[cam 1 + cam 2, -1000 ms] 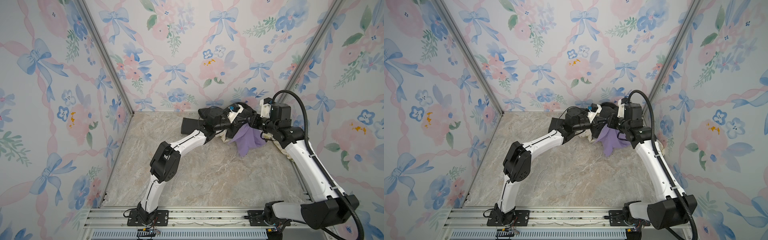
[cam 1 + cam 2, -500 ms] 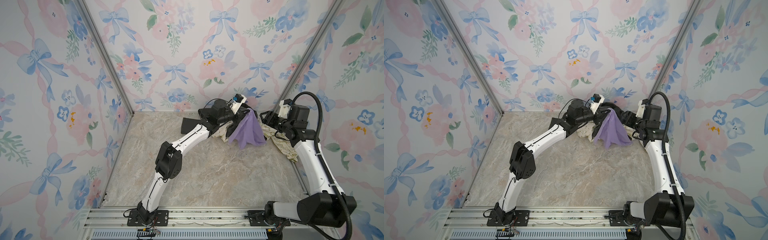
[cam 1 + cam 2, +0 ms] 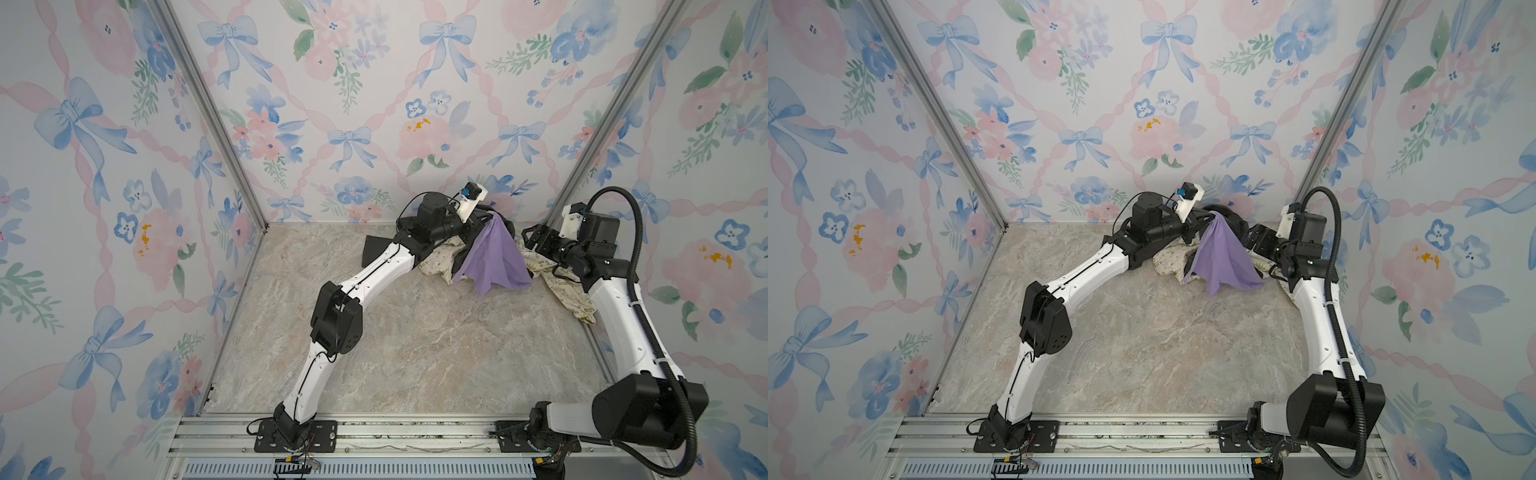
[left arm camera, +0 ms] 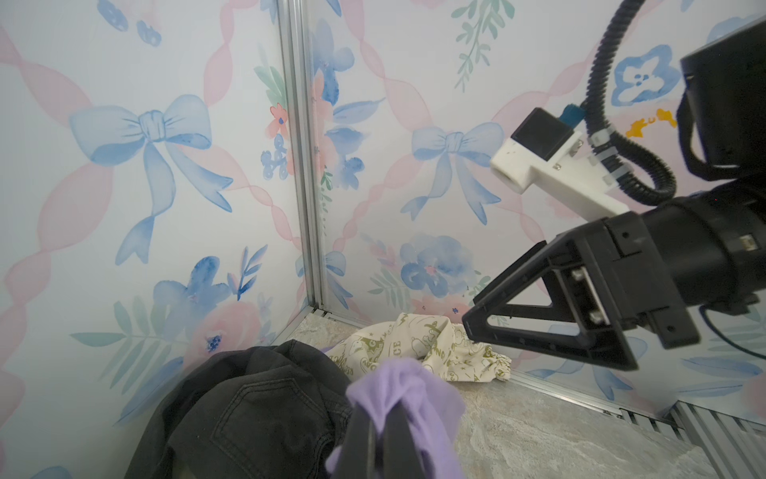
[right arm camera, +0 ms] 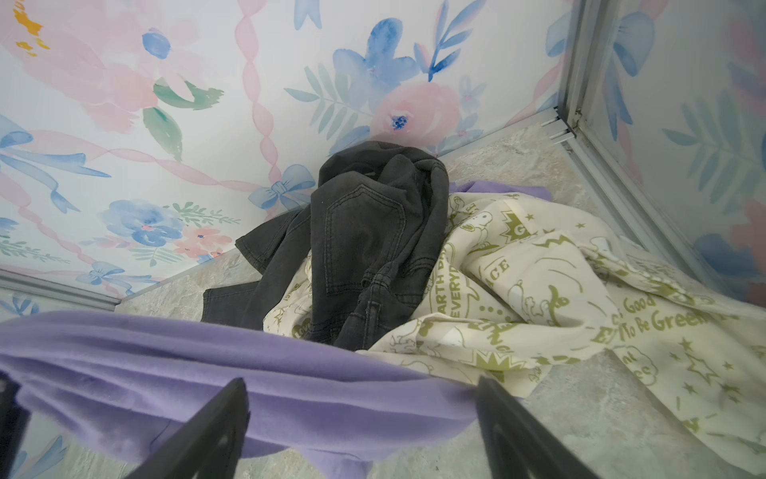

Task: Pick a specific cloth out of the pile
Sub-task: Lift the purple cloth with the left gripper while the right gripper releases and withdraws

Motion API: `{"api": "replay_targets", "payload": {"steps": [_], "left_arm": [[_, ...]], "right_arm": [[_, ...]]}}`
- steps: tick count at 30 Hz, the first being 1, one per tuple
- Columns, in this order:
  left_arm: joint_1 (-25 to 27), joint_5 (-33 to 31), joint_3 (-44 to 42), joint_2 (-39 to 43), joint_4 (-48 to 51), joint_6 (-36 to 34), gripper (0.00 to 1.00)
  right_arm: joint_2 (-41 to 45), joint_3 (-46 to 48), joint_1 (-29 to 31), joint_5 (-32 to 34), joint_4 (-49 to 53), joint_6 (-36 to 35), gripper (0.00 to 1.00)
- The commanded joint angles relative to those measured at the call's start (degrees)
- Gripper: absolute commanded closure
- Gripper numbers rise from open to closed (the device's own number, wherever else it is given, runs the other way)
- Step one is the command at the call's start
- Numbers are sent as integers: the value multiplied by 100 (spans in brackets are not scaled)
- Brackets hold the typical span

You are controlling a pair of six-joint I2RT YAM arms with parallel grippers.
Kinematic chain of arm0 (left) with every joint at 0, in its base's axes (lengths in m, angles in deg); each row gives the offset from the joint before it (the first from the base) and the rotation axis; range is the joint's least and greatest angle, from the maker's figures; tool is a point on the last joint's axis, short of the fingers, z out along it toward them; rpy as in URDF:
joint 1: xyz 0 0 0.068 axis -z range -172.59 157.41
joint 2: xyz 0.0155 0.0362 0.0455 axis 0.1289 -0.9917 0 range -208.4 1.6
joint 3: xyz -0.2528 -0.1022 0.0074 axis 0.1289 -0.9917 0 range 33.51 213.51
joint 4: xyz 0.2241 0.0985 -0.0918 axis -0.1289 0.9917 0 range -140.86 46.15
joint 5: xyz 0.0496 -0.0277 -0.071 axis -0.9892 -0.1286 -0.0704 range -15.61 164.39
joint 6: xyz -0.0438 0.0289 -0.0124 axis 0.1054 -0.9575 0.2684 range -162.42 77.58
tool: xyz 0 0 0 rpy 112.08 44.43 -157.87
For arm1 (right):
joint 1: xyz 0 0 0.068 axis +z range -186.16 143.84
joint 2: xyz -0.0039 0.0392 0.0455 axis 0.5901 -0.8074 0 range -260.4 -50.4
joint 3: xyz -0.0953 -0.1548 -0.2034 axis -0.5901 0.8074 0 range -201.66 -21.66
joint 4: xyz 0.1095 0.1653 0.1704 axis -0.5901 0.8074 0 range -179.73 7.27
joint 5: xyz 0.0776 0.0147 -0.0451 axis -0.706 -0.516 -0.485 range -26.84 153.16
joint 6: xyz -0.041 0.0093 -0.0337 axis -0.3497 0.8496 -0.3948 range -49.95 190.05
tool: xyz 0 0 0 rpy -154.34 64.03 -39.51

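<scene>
Left gripper [image 4: 379, 431] is pinched tight on a small bunched fold of the lavender cloth [image 3: 492, 259]. The cloth hangs below it like a tent, with its lower edge free in the air above the marble tabletop [image 3: 415, 332] and in front of the pile [image 3: 440, 259]. Right gripper [image 5: 361, 385] is spread wide and holds nothing. It sits just beside the hanging cloth, with the fabric stretched across in front of its jaws.

Risks:
- The pinch is only on a thin bunch, so a fast pull would likely slip it out.
- A lavender strip shows beyond the cream printed cloth [image 5: 539, 290], on the far side from the right gripper.
- The pants sit right beneath the left gripper, so a snag is possible.
- The floral wall [image 3: 374, 124] is close behind the left gripper, so a lift could bump it.
</scene>
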Motion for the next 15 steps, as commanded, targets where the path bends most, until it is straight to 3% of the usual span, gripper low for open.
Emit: {"api": "replay_targets", "payload": {"steps": [1, 15], "left_arm": [[-34, 76, 136, 620, -287, -169, 100], [90, -287, 953, 776, -513, -189, 100]], "right_arm": [[-74, -93, -171, 23, 186, -50, 11], [143, 179, -371, 391, 34, 323, 7]]}}
